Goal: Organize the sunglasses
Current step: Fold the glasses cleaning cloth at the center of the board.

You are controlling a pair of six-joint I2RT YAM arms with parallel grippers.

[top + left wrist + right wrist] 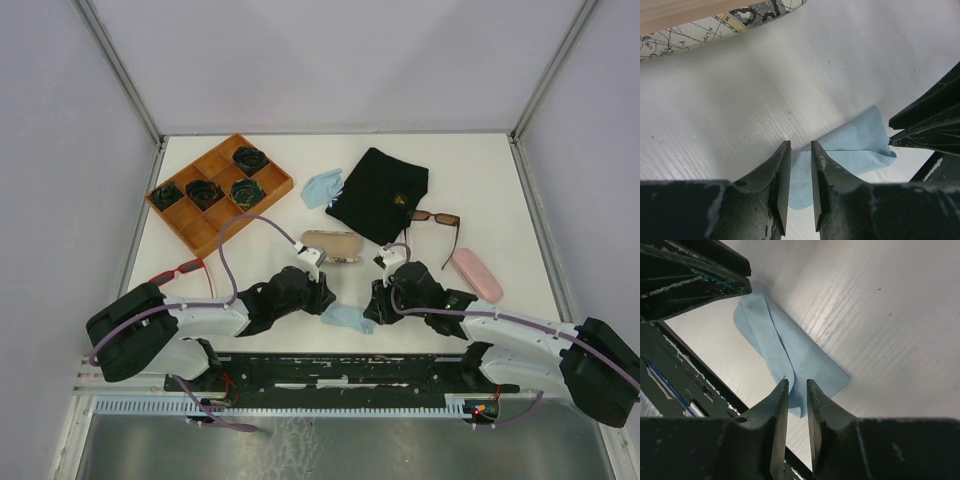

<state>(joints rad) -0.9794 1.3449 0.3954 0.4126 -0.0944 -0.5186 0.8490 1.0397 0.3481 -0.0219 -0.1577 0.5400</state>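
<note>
Left gripper point(800, 145), nearest the lens, is standing with its jaws narrowly parted over one edge of the blue cloth point(855, 145) and clamping nothing, while the right gripper point(797, 382) is standing likewise slightly parted at the cloth's opposite corner. Brown-tinted sunglasses point(436, 218) are lying well beyond the cloth to the right, just beside a black pouch point(380, 195), and the red sunglasses point(180, 270) are lying well to the cloth's left. Just beyond the cloth the patterned case point(332, 245) is resting, with the pink case point(475, 273) lying off to the cloth's right.

Left end effector point(800, 146), right end effector point(797, 384), low, tips facing, jaws slightly apart
</note>
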